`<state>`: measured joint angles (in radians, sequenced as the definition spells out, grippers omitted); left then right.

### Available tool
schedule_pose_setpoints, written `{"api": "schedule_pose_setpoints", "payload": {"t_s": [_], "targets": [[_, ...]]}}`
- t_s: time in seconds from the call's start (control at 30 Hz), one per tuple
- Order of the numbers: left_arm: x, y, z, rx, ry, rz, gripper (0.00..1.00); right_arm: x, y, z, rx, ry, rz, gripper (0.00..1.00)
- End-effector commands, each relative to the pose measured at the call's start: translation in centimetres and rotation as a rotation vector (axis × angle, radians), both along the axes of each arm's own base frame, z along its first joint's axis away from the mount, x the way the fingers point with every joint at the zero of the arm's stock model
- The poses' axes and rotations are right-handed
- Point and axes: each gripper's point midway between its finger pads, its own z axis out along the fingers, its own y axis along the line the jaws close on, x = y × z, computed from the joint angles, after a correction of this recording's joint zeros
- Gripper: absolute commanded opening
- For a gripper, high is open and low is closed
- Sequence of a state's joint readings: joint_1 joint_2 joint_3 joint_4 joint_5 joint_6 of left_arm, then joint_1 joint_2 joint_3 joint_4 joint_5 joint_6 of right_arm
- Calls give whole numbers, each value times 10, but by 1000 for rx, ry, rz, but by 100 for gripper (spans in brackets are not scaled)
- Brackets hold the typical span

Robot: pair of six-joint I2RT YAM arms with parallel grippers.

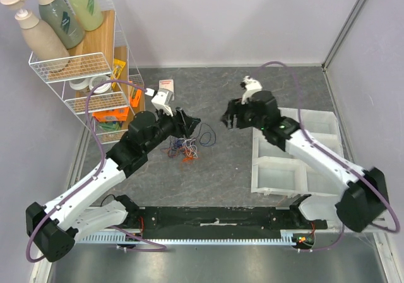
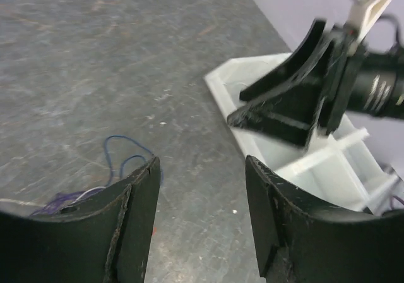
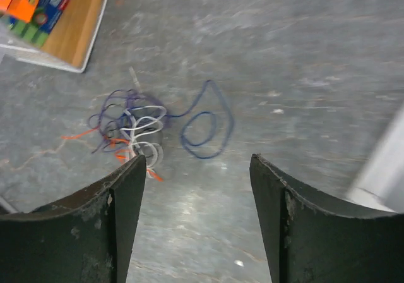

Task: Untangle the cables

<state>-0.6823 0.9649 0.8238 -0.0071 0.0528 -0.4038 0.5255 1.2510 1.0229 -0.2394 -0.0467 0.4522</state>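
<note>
Purple, blue, white and orange-red cables (image 1: 187, 147): one tangled heap on grey table (image 1: 221, 172). Left gripper (image 1: 190, 124): jaws wide apart, empty, beside heap. Right gripper (image 1: 228, 120): likewise, seemingly raised.

The spread gripper (image 3: 196, 223) hangs empty above the tangled cables (image 3: 142, 131).

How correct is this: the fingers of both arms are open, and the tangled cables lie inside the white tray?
Not quite. The cables lie on the table, left of the tray, not inside it; the top external view shows this. The left fingers and right fingers are indeed open.
</note>
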Motion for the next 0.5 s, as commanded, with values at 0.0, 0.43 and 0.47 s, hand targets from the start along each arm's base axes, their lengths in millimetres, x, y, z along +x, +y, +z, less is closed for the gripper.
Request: {"api": "schedule_pose_setpoints", "payload": {"t_s": [0.0,0.43,0.47], "targets": [[19,36,11,-18,-11,235,63,18,58,-32,71,28,25,70],[14,45,20,-86,-55,260,54,51,93,-158,-367,162,132,68],[13,47,23,-91,-66,264,54,52,94,-161,-377,161,141,68]]}}
